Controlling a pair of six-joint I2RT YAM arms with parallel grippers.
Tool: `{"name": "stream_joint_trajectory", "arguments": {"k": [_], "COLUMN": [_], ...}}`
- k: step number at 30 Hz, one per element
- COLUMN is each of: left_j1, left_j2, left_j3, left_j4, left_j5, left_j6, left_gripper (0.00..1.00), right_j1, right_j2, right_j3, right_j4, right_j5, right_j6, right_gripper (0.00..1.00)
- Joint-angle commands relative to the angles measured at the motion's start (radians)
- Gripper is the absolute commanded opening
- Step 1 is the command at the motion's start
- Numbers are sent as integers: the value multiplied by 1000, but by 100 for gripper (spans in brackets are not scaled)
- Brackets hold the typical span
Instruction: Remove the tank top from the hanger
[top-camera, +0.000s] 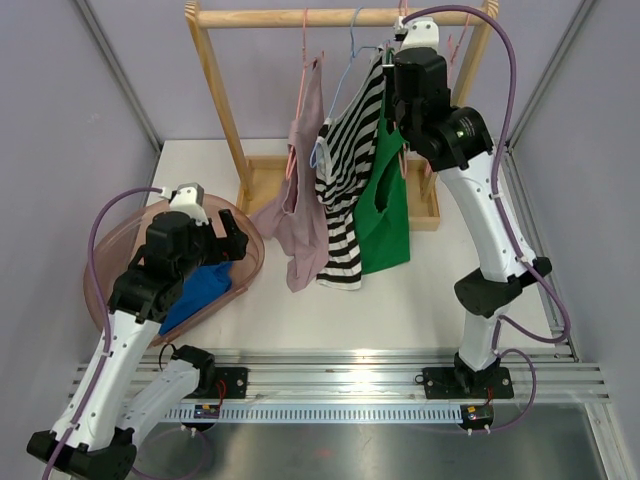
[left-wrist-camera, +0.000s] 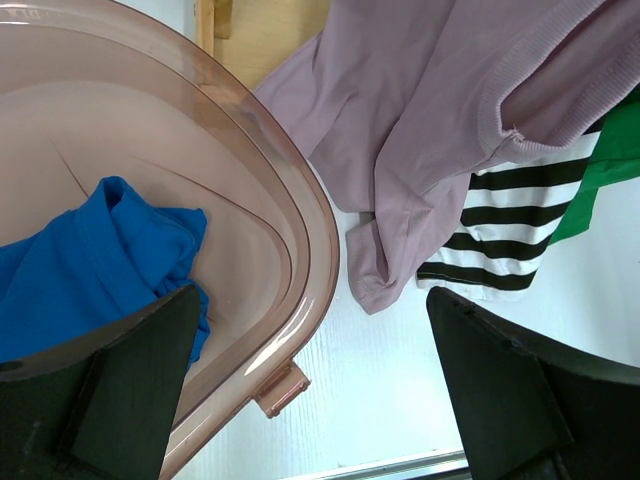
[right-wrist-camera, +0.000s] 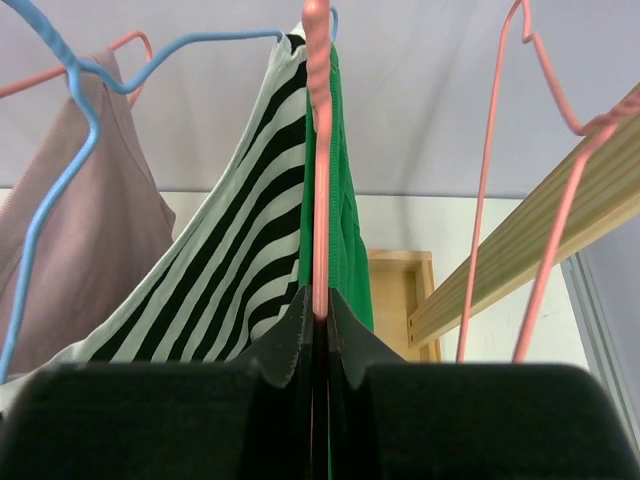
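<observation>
Three tank tops hang on the wooden rack (top-camera: 215, 75): a mauve one (top-camera: 300, 210), a black-and-white striped one (top-camera: 345, 190) and a green one (top-camera: 385, 205). My right gripper (top-camera: 390, 68) is up by the rail. In the right wrist view it (right-wrist-camera: 320, 310) is shut on the pink wire hanger (right-wrist-camera: 318, 150) that carries the green top (right-wrist-camera: 345, 220), beside the striped top (right-wrist-camera: 230, 260) on a blue hanger (right-wrist-camera: 70, 120). My left gripper (top-camera: 225, 235) is open and empty, low over the basket's right rim (left-wrist-camera: 300, 210).
The brown plastic basket (top-camera: 110, 250) at the left holds a blue cloth (left-wrist-camera: 90, 260). The mauve top's hem (left-wrist-camera: 420, 130) drags on the white table. Empty pink hangers (right-wrist-camera: 490, 150) hang at the rail's right end (right-wrist-camera: 530, 260). The rack's wooden base (top-camera: 265, 175) lies behind.
</observation>
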Motion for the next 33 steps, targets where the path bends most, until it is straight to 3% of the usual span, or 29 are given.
{"name": "stream_joint_trajectory", "arguments": {"k": [1, 9, 18, 27, 33], "left_j1": [-11, -28, -81, -327, -512], "left_j2": [-11, -24, 4, 88, 182], "left_j3": [0, 21, 89, 156, 196], "left_j4": [56, 67, 122, 297, 464], "left_j5": [31, 58, 146, 24, -61], "left_j6": [-1, -13, -50, -97, -39], "left_gripper": [99, 99, 99, 99, 99], "right_j1": [-4, -2, -2, -2, -2], "right_j2": [-98, -207, -472, -794, -1006], "right_j3": [62, -34, -416, -752, -925], "right_j4": [70, 44, 75, 72, 15], "right_j5": [-33, -91, -278, -433, -491], "right_j6": [-26, 5, 85, 106, 139], "right_gripper": [0, 0, 0, 0, 0]}}
